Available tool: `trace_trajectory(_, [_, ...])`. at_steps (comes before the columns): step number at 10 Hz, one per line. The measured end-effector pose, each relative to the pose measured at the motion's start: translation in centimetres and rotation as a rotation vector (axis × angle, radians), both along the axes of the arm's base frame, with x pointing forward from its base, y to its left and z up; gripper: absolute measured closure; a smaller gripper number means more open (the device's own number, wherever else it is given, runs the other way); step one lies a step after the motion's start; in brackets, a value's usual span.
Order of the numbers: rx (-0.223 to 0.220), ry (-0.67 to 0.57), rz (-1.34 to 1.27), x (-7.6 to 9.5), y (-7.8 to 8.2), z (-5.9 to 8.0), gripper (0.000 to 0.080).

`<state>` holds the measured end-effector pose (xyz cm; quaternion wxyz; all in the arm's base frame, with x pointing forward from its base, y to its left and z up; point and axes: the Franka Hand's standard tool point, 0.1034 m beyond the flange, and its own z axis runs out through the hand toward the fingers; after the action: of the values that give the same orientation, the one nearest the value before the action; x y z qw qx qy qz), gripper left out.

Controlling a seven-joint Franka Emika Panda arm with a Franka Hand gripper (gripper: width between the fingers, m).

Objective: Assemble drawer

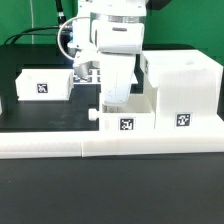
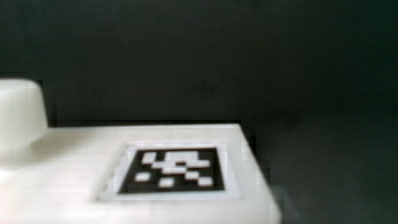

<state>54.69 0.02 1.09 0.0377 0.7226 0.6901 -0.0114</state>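
The large hollow box shell (image 1: 185, 85) of the drawer stands at the exterior view's right, a tag on its front. A small tray (image 1: 128, 120) with a side knob (image 1: 93, 115) and a tag lies just left of it, against the shell. A second small tray (image 1: 45, 83) lies farther back at the left. My gripper (image 1: 113, 98) hangs straight down at the near tray's back left part, its fingertips blending with the white plastic. The wrist view shows a white tagged surface (image 2: 178, 170) close up and a rounded white part (image 2: 18, 110); my fingers do not show there.
A long low white wall strip (image 1: 110, 146) runs across the front of the black table (image 1: 110, 195). Cables and the arm's body fill the space behind the trays.
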Motion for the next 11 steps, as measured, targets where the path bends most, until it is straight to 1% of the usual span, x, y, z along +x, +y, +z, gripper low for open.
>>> trace_trajectory(2, [-0.005, 0.002, 0.020, -0.04, 0.10, -0.02, 0.0757])
trace_trajectory(4, [-0.019, 0.007, 0.037, 0.06, -0.16, 0.06, 0.0757])
trace_trajectory(8, [-0.019, 0.007, 0.037, 0.06, -0.18, 0.06, 0.0757])
trace_trajectory(11, [-0.033, 0.025, 0.047, -0.01, -0.03, 0.05, 0.0757])
